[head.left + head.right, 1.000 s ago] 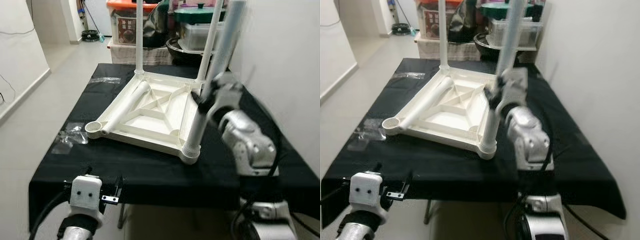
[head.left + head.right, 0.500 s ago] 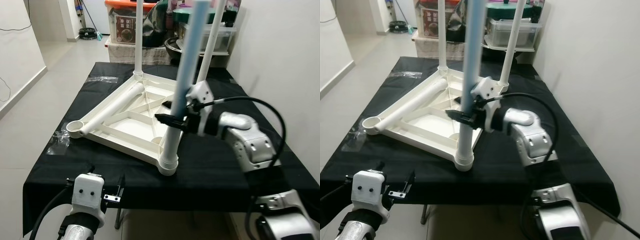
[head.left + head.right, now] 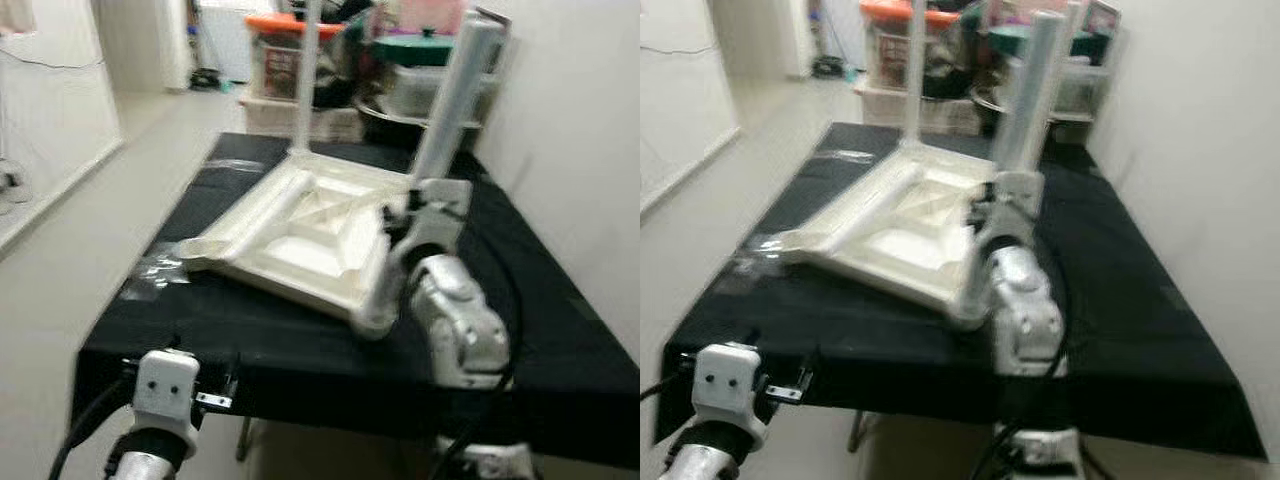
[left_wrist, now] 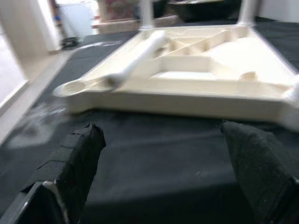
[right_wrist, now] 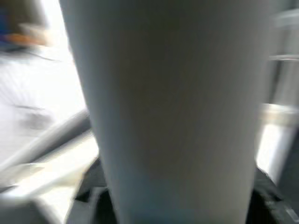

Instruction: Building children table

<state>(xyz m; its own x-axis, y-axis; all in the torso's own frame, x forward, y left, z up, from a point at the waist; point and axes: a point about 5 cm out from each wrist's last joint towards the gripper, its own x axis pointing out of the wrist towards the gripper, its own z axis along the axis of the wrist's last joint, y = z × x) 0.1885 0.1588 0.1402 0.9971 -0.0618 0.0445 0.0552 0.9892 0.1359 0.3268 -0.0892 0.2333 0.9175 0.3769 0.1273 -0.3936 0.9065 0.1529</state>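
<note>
Left eye view: tabletop upside-down on counter, sockets up. Right gripper clenched on near leg, steadying it upright. Left gripper released, idle at 7 o'clock.

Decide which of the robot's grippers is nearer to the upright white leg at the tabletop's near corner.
Right. The right gripper is at the leg, which looms close in its wrist view. The left gripper is at the black table's near edge.
</note>
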